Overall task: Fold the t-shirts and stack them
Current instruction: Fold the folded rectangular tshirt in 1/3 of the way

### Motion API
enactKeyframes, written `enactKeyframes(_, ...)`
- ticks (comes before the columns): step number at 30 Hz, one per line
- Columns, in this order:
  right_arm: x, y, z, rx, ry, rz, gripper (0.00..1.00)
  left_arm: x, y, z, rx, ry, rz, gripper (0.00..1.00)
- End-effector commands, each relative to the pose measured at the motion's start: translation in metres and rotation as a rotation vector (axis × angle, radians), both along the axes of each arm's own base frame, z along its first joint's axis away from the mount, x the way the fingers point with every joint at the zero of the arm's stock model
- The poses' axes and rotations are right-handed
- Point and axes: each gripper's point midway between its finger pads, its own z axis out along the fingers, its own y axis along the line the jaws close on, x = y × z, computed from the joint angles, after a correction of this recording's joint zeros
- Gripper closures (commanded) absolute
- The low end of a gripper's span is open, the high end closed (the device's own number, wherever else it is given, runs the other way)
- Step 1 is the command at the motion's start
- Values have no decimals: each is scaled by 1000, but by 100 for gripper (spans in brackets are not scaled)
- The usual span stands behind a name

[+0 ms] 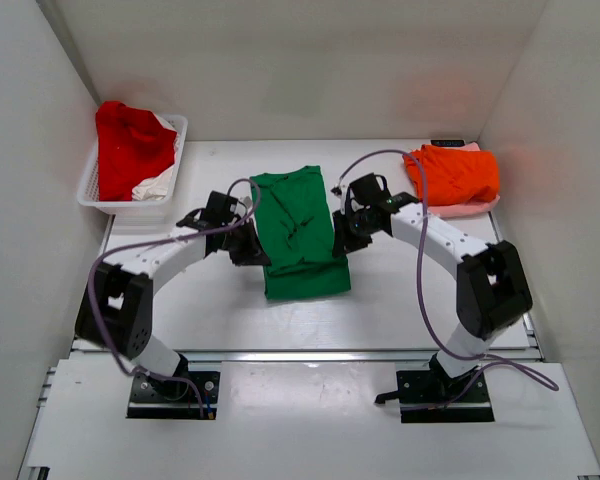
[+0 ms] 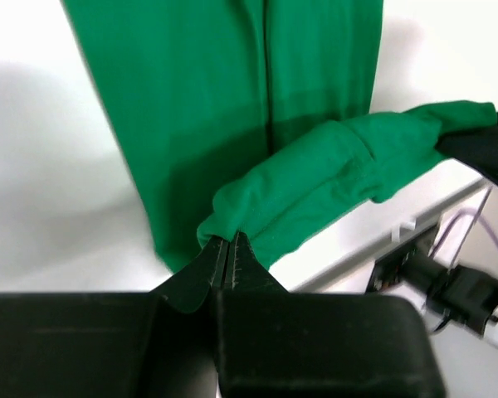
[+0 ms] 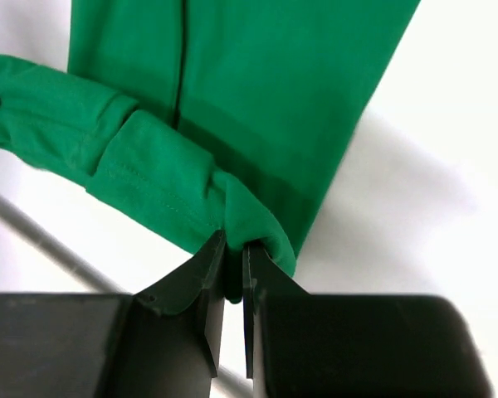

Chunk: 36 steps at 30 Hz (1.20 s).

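Observation:
A bright green t-shirt (image 1: 298, 232) lies mid-table as a long folded strip. My left gripper (image 1: 248, 247) is shut on its left edge, and my right gripper (image 1: 344, 235) is shut on its right edge. In the left wrist view the gripper (image 2: 229, 242) pinches a bunched fold of the green cloth (image 2: 315, 178) lifted above the flat part. In the right wrist view the gripper (image 3: 234, 247) pinches the other end of that fold (image 3: 166, 186). An orange t-shirt (image 1: 454, 174) lies folded on a pale pink one (image 1: 470, 208) at the far right. A red t-shirt (image 1: 130, 148) and a white one (image 1: 152, 186) lie in the basket.
A white lattice basket (image 1: 178, 135) stands at the far left against the wall. White walls close in the table on the left, back and right. The table's near edge (image 1: 300, 350) runs just behind the arm bases.

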Motion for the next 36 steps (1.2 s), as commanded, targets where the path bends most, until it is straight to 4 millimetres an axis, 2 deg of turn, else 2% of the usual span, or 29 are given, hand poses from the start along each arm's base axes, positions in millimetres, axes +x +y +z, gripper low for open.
enactKeyframes(1,32,-5,2,-27,-45,53,100,44,8,15,-16,-80,-19,95)
enactKeyframes(3,55,-5,6,-26,-72,46,100,57,11,11,-14,-79,-12,94)
enactKeyframes(4,59,-6,-8,-40,-40,41,99,63,15,7,-11,-77,-3,94)
enactKeyframes(5,69,-4,-1,-33,-61,45,100,66,17,4,-17,-71,6,94)
enactKeyframes(7,79,-4,-11,-42,-46,45,99,78,22,-1,-23,-78,29,95)
enactKeyframes(9,96,1,-7,-31,-74,51,100,85,24,-6,-21,-72,41,94)
enactKeyframes(11,103,6,-14,-32,-58,54,100,94,27,-11,-13,-63,56,94)
enactKeyframes(12,110,10,-9,-30,-84,63,100,97,26,-11,-16,-68,55,94)
enactKeyframes(14,122,11,-13,-36,-88,55,100,106,26,-15,-20,-73,74,93)
enactKeyframes(15,128,14,-11,-36,-105,63,97,112,28,-15,-25,-86,87,92)
enactKeyframes(17,140,12,-14,-55,-123,41,83,126,31,-16,-54,-89,132,73)
enactKeyframes(18,151,15,-9,-55,-161,24,76,135,31,-13,-78,-109,138,69)
enactKeyframes(20,172,9,8,-19,-233,-25,69,166,39,0,-115,-154,215,58)
enactKeyframes(21,182,4,16,14,-264,-68,62,174,39,5,-141,-154,251,56)
enactKeyframes(22,198,-3,28,59,-316,-132,57,191,46,20,-167,-226,285,56)
enactKeyframes(23,202,-8,42,95,-346,-169,53,202,51,31,-217,-264,353,55)
enactKeyframes(24,207,-19,56,156,-386,-251,44,201,62,36,-243,-271,432,55)
enactKeyframes(25,208,-30,67,229,-424,-311,37,202,66,39,-285,-299,496,55)
enactKeyframes(26,196,-38,57,260,-388,-371,33,203,69,61,-321,-372,516,55)
enactKeyframes(27,198,-52,81,298,-465,-417,31,192,73,63,-321,-381,544,54)
enactKeyframes(28,188,-59,68,293,-454,-440,32,181,71,60,-310,-386,532,53)
enactKeyframes(29,177,-64,74,279,-472,-438,32,170,66,67,-298,-388,508,52)
enactKeyframes(30,165,-71,71,234,-457,-456,32,151,55,59,-264,-355,450,52)
enactKeyframes(31,149,-70,59,186,-414,-441,31,135,50,46,-236,-329,402,52)
enactKeyframes(32,136,-73,47,163,-378,-445,31,115,38,44,-222,-299,351,51)
enactKeyframes(33,122,-68,46,164,-348,-438,31,89,28,27,-192,-256,299,50)
enactKeyframes(34,102,-66,32,147,-300,-439,32,70,28,7,-156,-219,290,50)
enactKeyframes(35,81,-61,15,134,-244,-439,33,53,18,6,-142,-220,257,50)
enactKeyframes(36,68,-64,8,83,-243,-465,33,35,15,-3,-102,-227,247,49)
